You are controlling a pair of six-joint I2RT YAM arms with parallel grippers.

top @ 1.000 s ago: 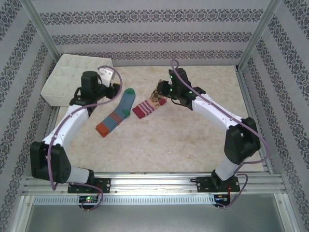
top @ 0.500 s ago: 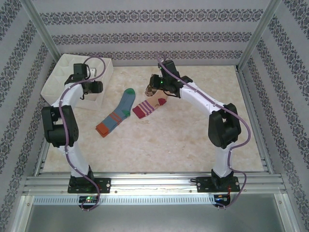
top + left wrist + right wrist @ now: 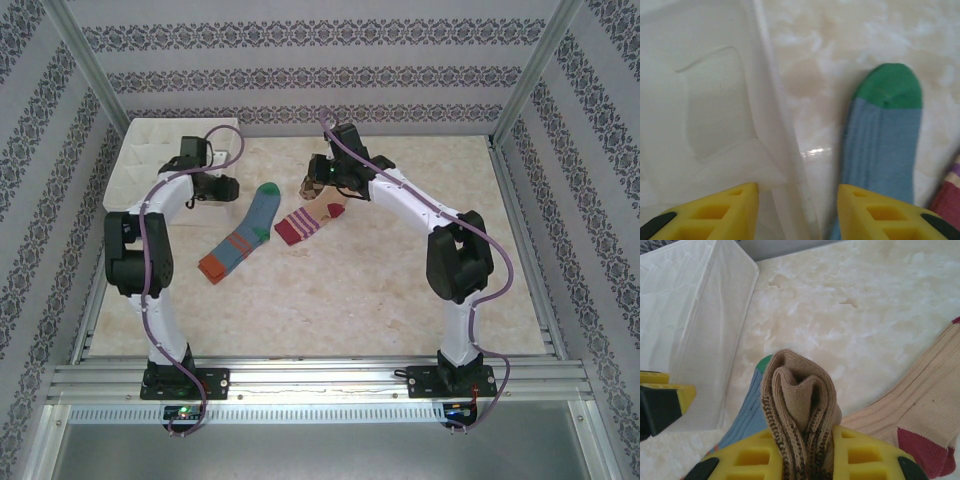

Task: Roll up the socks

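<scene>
My right gripper [image 3: 802, 457] is shut on the brown argyle sock [image 3: 800, 385], which is folded into a tight bundle standing up between the yellow fingers; in the top view this gripper [image 3: 318, 192] hangs just above the table's middle back. The blue sock [image 3: 245, 235] with a green toe lies flat left of it. Beside that lies the tan sock [image 3: 303, 222] with a maroon toe and striped cuff. My left gripper [image 3: 797, 212] is open, its fingers [image 3: 720, 212] astride the right wall of the white fabric box [image 3: 705, 100].
The white quilted box [image 3: 140, 150] stands at the back left corner against the patterned wall. Metal frame posts and rails border the table. Bare marbled tabletop [image 3: 400, 290] stretches in front of and right of the socks.
My left arm has come down to the box, and its jaws have narrowed around the box's wall. My right gripper has carried the brown sock slightly back and left.
</scene>
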